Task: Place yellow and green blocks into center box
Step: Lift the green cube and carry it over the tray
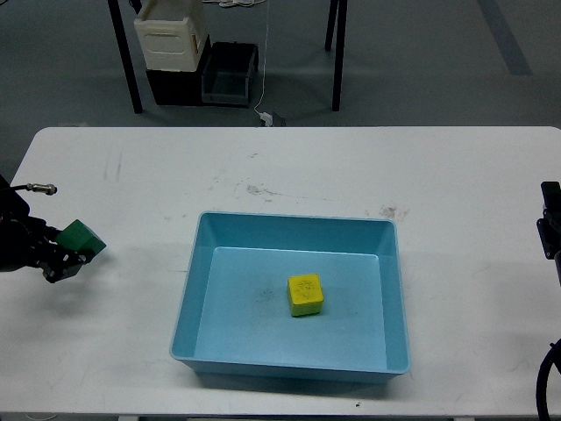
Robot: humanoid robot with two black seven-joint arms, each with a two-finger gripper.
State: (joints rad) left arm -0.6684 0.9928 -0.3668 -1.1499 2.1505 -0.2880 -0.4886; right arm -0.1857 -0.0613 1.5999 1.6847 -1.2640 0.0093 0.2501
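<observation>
white table (pixel 456 175) | one blue tray (pixel 195 289): one yellow block (pixel 305 294) | left pincer (pixel 72 256) grips one green block (pixel 83 237) | right pincer partly seen

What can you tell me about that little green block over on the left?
The green block is a small dark green cube with a matte look. It sits tilted, one corner turned toward the blue tray, over the white table and well outside the tray. The left tool grips it from the left.
</observation>
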